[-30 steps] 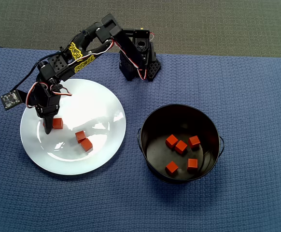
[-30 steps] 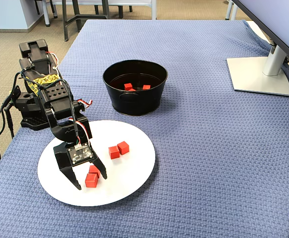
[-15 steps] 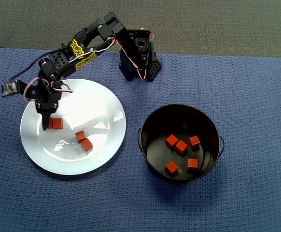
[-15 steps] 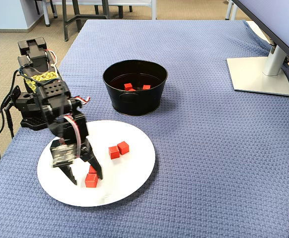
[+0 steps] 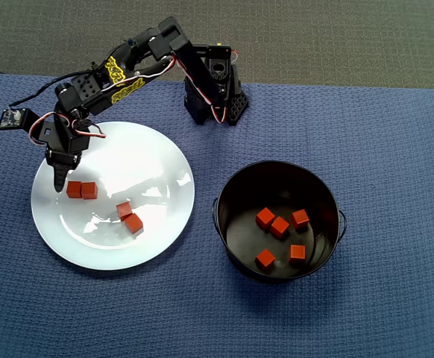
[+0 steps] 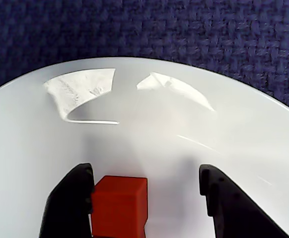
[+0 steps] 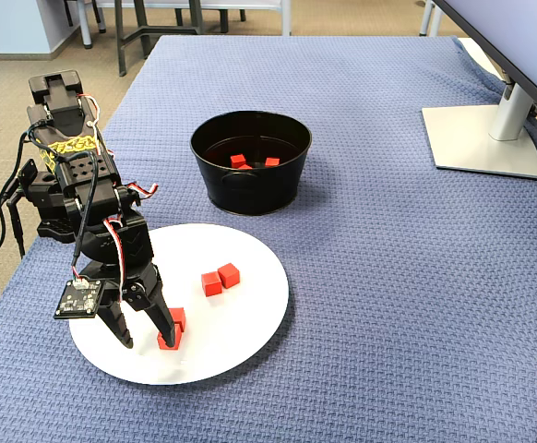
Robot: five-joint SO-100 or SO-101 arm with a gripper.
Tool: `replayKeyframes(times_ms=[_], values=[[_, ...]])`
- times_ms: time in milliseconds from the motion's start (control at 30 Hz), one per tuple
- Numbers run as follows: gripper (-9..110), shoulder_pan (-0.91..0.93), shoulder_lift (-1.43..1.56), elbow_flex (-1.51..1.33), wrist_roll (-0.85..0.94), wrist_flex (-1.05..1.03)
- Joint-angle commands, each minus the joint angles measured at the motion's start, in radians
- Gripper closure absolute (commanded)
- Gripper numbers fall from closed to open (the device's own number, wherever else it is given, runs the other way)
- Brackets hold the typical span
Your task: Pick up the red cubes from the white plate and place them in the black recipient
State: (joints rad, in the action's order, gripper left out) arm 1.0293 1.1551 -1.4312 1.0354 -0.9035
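Overhead cam: I see four red cubes on white plate, five in black recipient; gripper sits at plate's left, beside the left pair. Wrist cam: fingers partly open, one cube touching left finger, not clamped. Fixed cam: gripper tips down on plate w/ no cube btwn them.

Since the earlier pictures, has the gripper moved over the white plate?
Yes. In the overhead view the gripper has shifted slightly up, still over the white plate's left side.
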Motion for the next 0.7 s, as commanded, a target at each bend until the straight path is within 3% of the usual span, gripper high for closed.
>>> replayKeyframes(times_ms=[0, 667], values=[[82, -0.04, -0.003, 0.095, -0.017, -0.021], [84, -0.097, -0.061, 0.143, -0.147, -0.051]])
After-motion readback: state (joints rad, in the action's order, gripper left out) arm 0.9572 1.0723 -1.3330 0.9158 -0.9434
